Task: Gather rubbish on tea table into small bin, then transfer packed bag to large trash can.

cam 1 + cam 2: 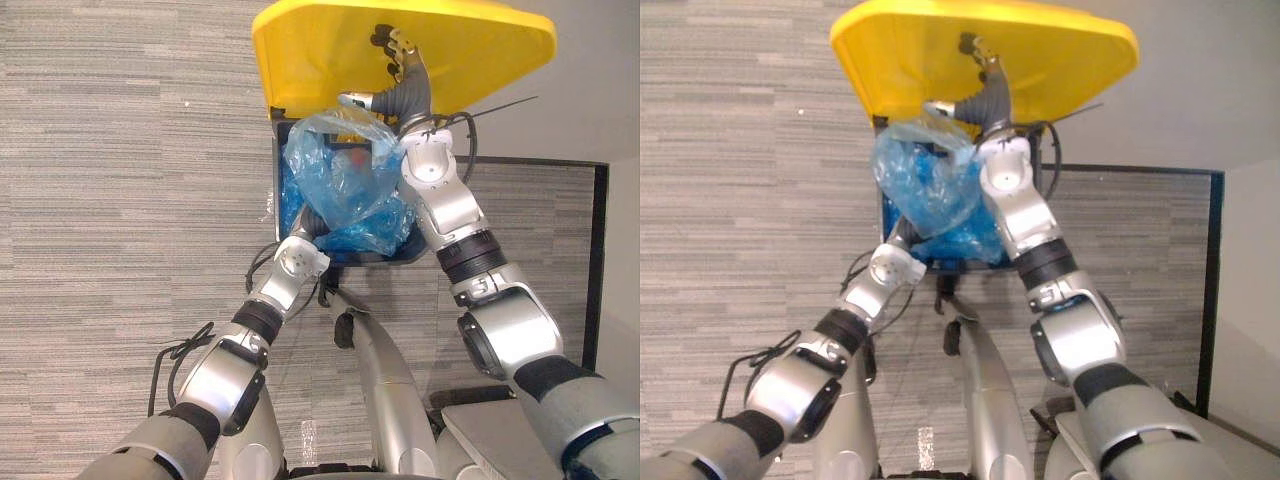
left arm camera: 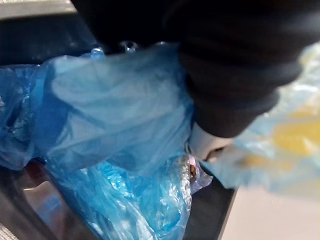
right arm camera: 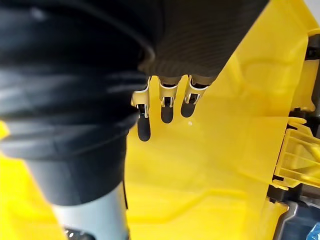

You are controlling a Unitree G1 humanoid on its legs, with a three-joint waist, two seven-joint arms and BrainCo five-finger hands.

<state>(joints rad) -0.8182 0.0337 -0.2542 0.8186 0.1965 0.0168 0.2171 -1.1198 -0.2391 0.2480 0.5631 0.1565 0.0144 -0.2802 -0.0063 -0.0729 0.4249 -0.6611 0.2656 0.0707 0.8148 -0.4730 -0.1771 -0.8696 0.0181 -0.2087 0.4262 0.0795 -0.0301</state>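
Working the last stage of the task, by my reading: the packed bag was going into the large can.

- Grey striped carpet (image 1: 120, 200) lay all round the spot.
- Large trash can (image 1: 277, 185), dark-walled, stood straight ahead. Its yellow lid (image 1: 330, 50) was tipped up and back over the opening.
- Blue bag (image 1: 345, 190), crumpled and translucent, sat in the mouth of the can. Its lower part was down inside the walls; its top bulged above the rim, just under the lid. Something reddish showed faintly through the plastic.
- Right hand (image 1: 403, 55) was up against the underside of the lid, fingers (image 3: 167, 107) straight and laid flat on the yellow plastic, thumb out to the side. It was propping, not grasping.
- Left hand (image 2: 230, 75) reached in low beside the bag, its fingers buried in the blue plastic; could not tell whether they gripped it.

Next move, as I judged it: get the bag fully below the rim and the left hand clear while the right kept the lid up. Only then lower the lid. The loose top of the bag looked likely to catch under it.
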